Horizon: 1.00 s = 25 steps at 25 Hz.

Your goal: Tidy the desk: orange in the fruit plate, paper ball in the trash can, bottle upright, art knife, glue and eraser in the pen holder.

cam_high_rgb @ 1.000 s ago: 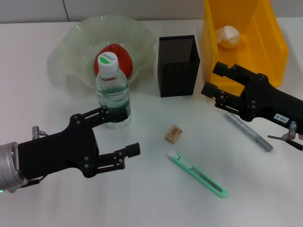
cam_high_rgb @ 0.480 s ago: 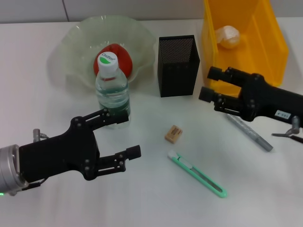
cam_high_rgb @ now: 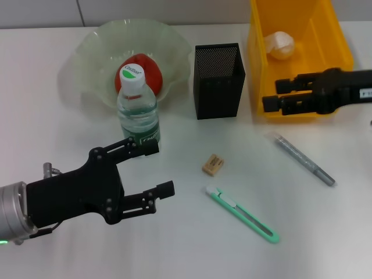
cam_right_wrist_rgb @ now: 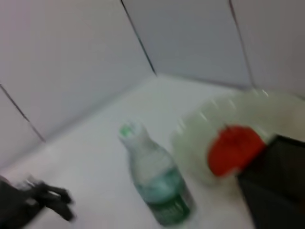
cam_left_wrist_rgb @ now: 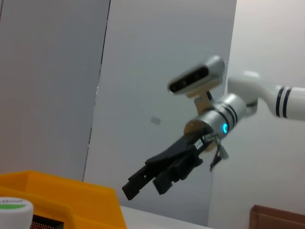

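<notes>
A white desk (cam_high_rgb: 52,133) seen from above, with a black mesh pen holder (cam_high_rgb: 218,81) near its middle as the landmark. Over the last second the right gripper (cam_high_rgb: 278,95) has pulled away from the silver glue pen (cam_high_rgb: 304,158), which lies flat on the desk to the right of and nearer than the pen holder; the gripper now hovers over the front wall of the yellow trash bin (cam_high_rgb: 308,40) just right of the holder, fingers spread and empty. The left gripper (cam_high_rgb: 152,168) has stayed still near the water bottle (cam_high_rgb: 138,107), which stands upright left of the holder, and hangs spread and empty nearer than the bottle. The orange (cam_high_rgb: 142,74) sits in the glass fruit plate (cam_high_rgb: 93,49) behind the bottle, left of the holder, and the paper ball (cam_high_rgb: 280,45) lies inside the bin. The eraser (cam_high_rgb: 213,164) and the green art knife (cam_high_rgb: 242,213) lie on the desk in front of the holder. By this reading three jobs look finished, while knife, glue and eraser have yet to go into the holder.
</notes>
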Each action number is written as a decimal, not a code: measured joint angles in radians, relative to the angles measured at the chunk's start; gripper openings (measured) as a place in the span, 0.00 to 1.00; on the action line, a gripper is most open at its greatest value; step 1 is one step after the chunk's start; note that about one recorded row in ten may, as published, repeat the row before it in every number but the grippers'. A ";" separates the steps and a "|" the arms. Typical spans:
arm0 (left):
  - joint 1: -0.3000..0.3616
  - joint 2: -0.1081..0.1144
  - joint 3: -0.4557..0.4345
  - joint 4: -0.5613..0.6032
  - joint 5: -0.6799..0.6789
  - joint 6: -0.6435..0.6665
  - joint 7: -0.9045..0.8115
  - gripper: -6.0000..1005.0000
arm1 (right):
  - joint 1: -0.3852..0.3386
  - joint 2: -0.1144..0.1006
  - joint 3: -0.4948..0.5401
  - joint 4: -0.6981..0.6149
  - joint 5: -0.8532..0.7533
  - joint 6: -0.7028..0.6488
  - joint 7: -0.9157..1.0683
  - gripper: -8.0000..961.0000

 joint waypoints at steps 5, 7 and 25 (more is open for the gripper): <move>-0.004 0.000 0.000 -0.018 0.000 -0.001 0.002 0.79 | 0.097 0.006 -0.010 -0.129 -0.225 -0.052 0.205 0.77; -0.004 0.000 0.000 -0.018 0.000 -0.001 0.002 0.79 | 0.139 0.006 -0.010 -0.137 -0.282 -0.065 0.252 0.77; -0.010 0.000 -0.002 -0.034 0.001 -0.022 0.051 0.79 | 0.204 0.044 -0.060 -0.094 -0.367 0.000 0.270 0.77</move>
